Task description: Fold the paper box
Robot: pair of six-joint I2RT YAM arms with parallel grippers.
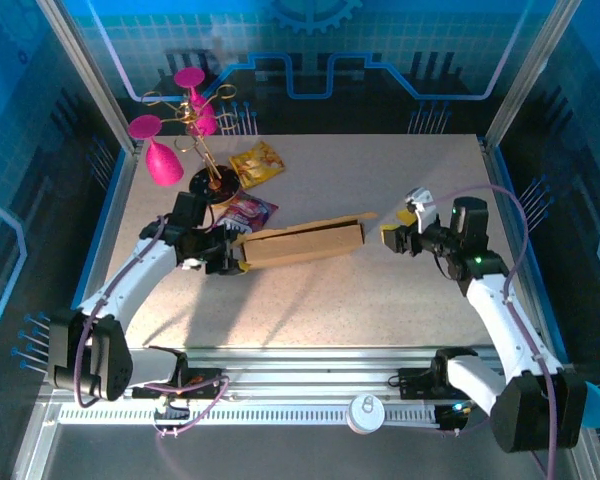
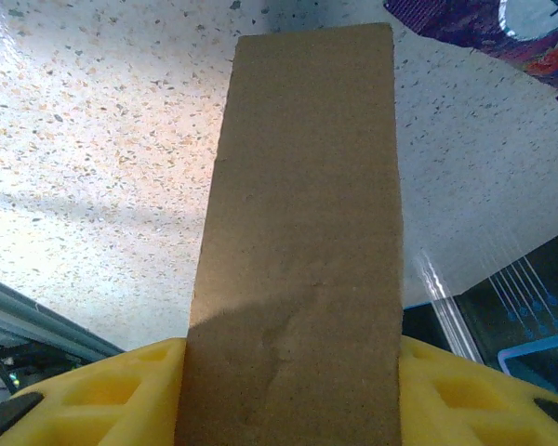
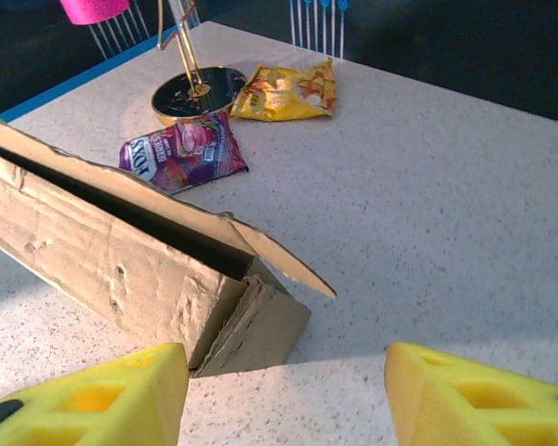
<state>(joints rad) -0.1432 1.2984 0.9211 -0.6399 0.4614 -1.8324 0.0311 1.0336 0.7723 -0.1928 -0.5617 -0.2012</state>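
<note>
my left gripper (image 1: pixel 230 258), left of centre in the top view, is clamped on the left end of the paper box (image 1: pixel 302 243). the box lies long across the middle of the table (image 1: pixel 380 300), one flap ajar at its right end. my right gripper (image 1: pixel 393 238) stands open just right of that end, not touching it. a purple snack packet (image 1: pixel 250 210) lies just above the box.

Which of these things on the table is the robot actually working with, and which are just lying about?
Part of the job:
- paper box
- left gripper, clamped on one end of the box
- right gripper, open, near the other end, not touching

Just lying about:
- purple snack packet
- yellow snack packet
- gold stand with pink cups
</note>
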